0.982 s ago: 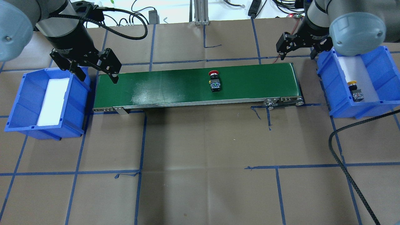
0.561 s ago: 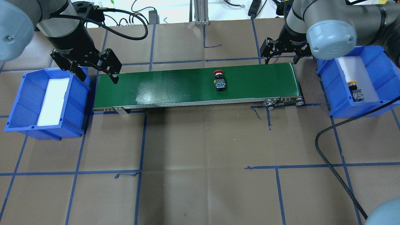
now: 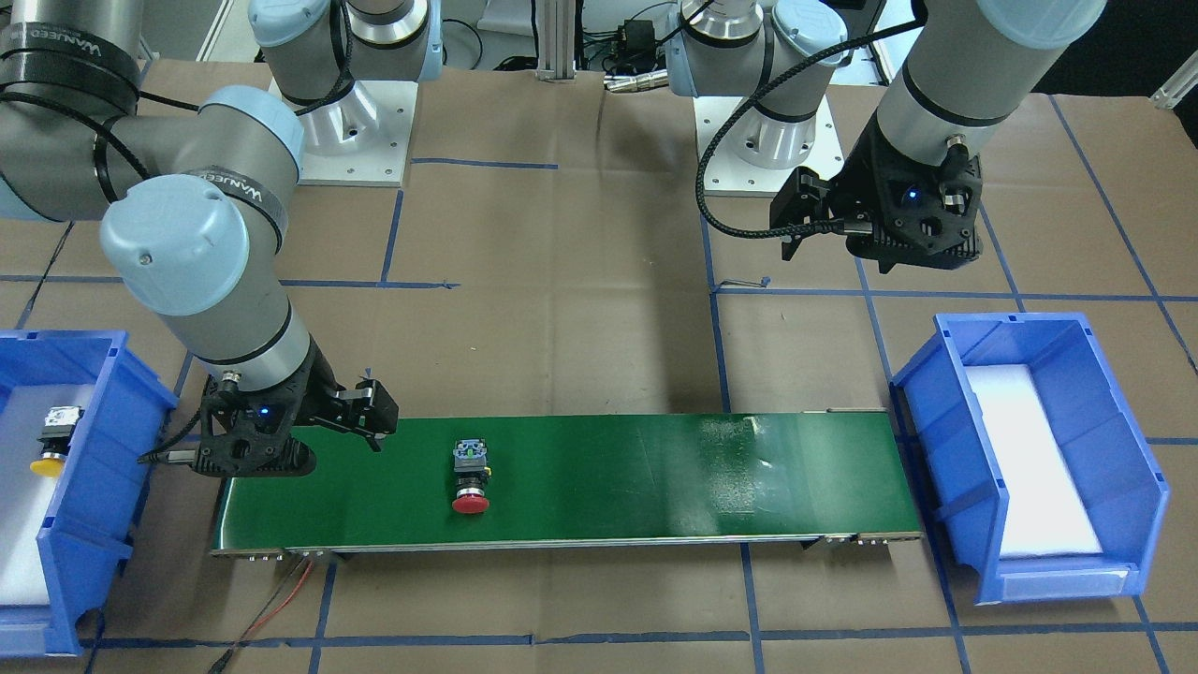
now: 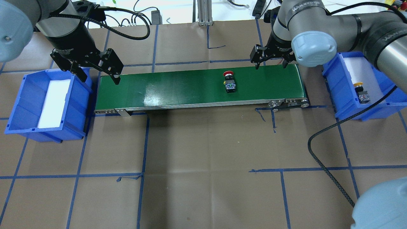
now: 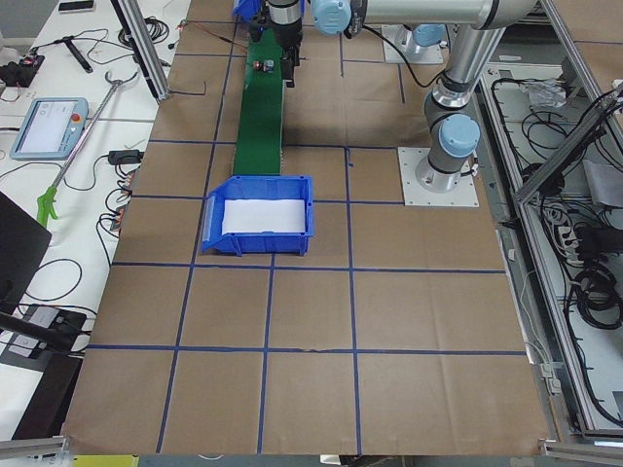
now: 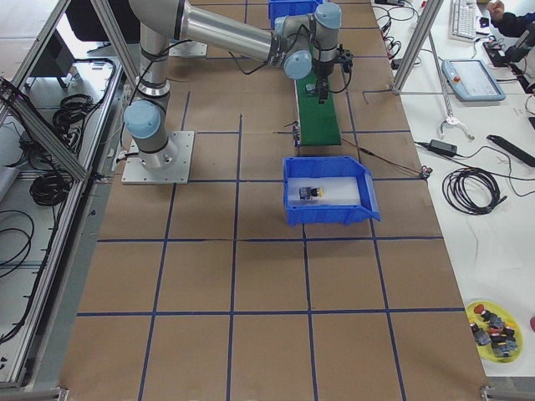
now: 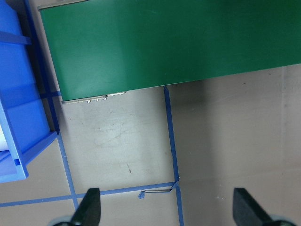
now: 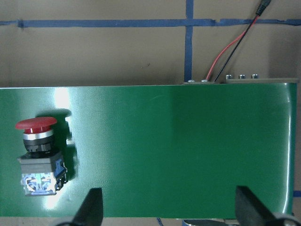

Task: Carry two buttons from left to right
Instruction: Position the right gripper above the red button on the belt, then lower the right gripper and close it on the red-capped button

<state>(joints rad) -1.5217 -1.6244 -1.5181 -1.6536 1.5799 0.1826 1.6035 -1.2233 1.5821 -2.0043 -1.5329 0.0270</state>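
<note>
The red button [image 4: 229,82] lies on its side on the green conveyor belt [image 4: 178,87], right of the middle; it also shows in the front view [image 3: 471,477] and the right wrist view [image 8: 40,150]. The yellow button [image 4: 361,92] lies in the right blue bin [image 4: 332,86]. My right gripper [image 4: 270,64] is open and empty above the belt's far edge near its right end, to the right of the red button and apart from it. My left gripper [image 4: 101,79] is open and empty above the brown paper on the near side of the belt's left part, beside the left blue bin [image 4: 19,105].
The left bin holds only a white foam pad [image 4: 54,103]. A black cable [image 4: 330,171] trails over the table at the front right. Blue tape lines cross the brown paper. The belt's red wires [image 8: 230,44] come off its far edge near its right end.
My right arm has swung left from beside the right bin to the belt's right end. The red button has travelled to the right on the belt. The left arm has not moved.
</note>
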